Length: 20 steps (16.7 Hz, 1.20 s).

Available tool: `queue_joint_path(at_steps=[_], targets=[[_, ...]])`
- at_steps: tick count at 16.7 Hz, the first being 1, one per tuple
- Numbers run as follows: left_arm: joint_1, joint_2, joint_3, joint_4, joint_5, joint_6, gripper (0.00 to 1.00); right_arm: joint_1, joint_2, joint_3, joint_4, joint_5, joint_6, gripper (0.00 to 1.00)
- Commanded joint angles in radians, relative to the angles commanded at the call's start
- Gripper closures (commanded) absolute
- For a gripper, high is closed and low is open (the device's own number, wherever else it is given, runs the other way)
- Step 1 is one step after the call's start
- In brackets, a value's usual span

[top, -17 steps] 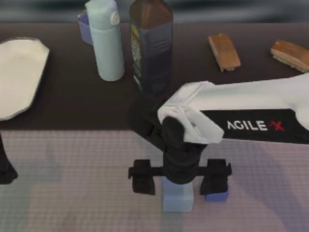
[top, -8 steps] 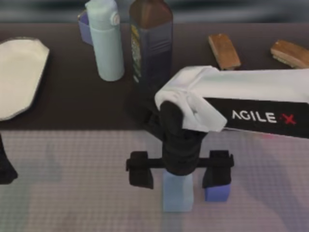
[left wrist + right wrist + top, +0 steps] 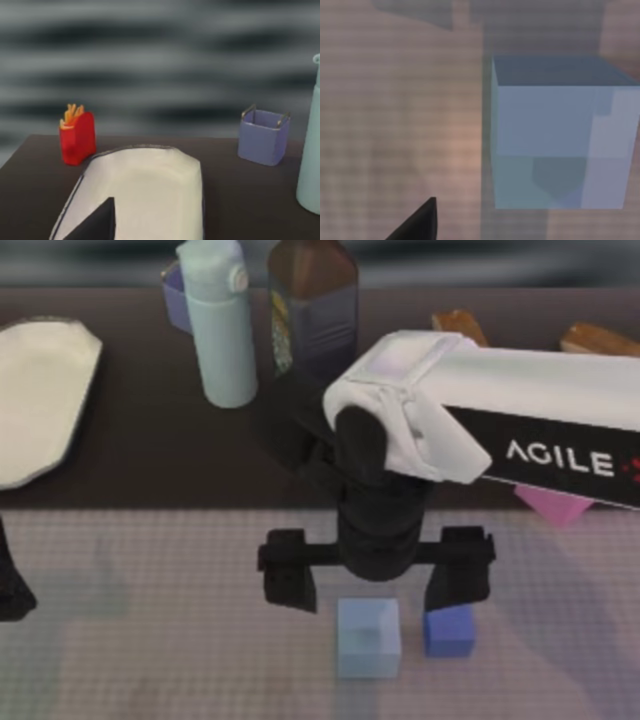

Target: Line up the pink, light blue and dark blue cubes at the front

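— where do our cubes stand, and what has our right gripper got?
— nothing; its black fingers are spread wide above the mid-sized pale icy blue matte cube, which sits on the pale grey-lilac gridded front surface; the small deep blue cube is just beside it; the big pink cube lies near the dark brown back surface, half hidden under our arm
— how will the pink one handle?
— we judge it stiff, light, matte enough not to slip; take it across two flat opposite faces
— room?
— plenty on the left of the front; our left arm sits parked at the left edge; we cannot tell its fingers
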Motion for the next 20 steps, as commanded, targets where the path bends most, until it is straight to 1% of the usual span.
queue_joint_path(at_steps=[3,5,7,10,17,20], targets=[[0.0,0.0,0.0,0.0,0.0,0.0,0.0,-0.017,0.009,0.013,-0.004,0.0,-0.034,0.0],[0.0,0.0,0.0,0.0,0.0,0.0,0.0,-0.054,0.025,0.036,-0.011,0.0,-0.108,0.0],[0.0,0.0,0.0,0.0,0.0,0.0,0.0,-0.11,0.048,0.066,-0.022,-0.002,-0.219,0.0],[0.0,0.0,0.0,0.0,0.0,0.0,0.0,-0.219,0.087,0.113,-0.043,-0.005,-0.439,0.0],[0.0,0.0,0.0,0.0,0.0,0.0,0.0,-0.515,0.172,0.212,-0.089,-0.011,-1.077,0.0],[0.0,0.0,0.0,0.0,0.0,0.0,0.0,-0.62,0.183,0.245,-0.092,-0.014,-1.268,0.0]])
